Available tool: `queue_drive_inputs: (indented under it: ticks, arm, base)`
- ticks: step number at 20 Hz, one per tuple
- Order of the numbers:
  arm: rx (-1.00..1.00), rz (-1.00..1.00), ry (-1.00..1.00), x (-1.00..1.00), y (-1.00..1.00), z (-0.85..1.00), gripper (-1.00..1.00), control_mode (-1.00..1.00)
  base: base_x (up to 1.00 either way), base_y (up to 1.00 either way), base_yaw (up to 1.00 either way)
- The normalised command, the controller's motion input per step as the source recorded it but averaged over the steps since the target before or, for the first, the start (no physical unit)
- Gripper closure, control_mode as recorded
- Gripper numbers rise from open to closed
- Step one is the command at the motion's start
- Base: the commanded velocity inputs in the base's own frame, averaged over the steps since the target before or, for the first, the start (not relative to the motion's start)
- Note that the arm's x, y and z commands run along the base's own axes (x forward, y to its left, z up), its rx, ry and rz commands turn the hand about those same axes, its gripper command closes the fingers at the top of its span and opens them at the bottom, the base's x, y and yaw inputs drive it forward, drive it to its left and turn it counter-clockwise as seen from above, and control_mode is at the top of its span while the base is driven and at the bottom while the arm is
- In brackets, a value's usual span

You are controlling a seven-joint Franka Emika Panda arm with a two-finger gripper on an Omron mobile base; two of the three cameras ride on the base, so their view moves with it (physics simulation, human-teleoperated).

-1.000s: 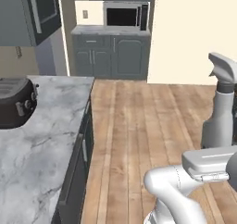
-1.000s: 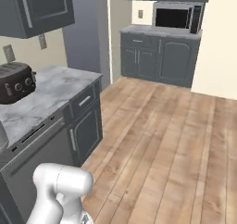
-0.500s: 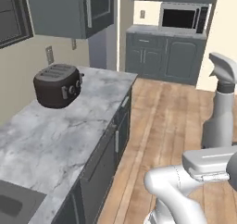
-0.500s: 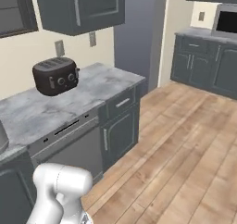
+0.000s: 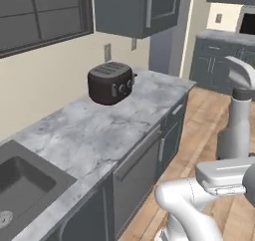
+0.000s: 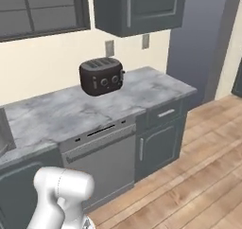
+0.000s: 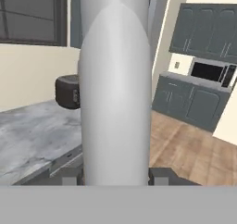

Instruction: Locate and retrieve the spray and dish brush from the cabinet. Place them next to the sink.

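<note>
A: What is seen across the scene, largest first?

B: A grey-veined marble counter (image 5: 99,135) is shown running beneath a dark wall cabinet (image 5: 134,8) that is hung above it. The sink (image 5: 25,180) is set into the counter at the lower left of the left base view, with its round drain at the edge.

A: And on the counter?

B: A dark toaster (image 5: 110,82) is stood against the wall, well apart from the sink.

A: Where is the spray?

B: The spray (image 5: 238,115) is held upright, off the counter, over the wooden floor. In the hand view its pale body (image 7: 115,93) is clamped between the two fingertips of the gripper (image 7: 115,177).
</note>
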Motion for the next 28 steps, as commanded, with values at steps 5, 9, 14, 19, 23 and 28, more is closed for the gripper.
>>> queue_drive_inputs:
  ticks: [5,9,14,19,23,28]
  arm:
    - [0.0,0.0,0.0,0.0,0.0,0.0,1.0,1.0]
    - [0.0,0.0,0.0,0.0,0.0,0.0,1.0,1.0]
    - [0.0,0.0,0.0,0.0,0.0,0.0,1.0,1.0]
    - [0.0,0.0,0.0,0.0,0.0,0.0,1.0,1.0]
    - [0.0,0.0,0.0,0.0,0.0,0.0,1.0,1.0]
    - [0.0,0.0,0.0,0.0,0.0,0.0,1.0,1.0]
  base:
    - [0.12,0.0,0.5]
    - [0.14,0.0,0.5]
    - [0.34,0.0,0.48]
    - [0.4,-0.01,0.47]
    - [0.44,-0.12,0.42]
    - [0.38,-0.3,0.17]
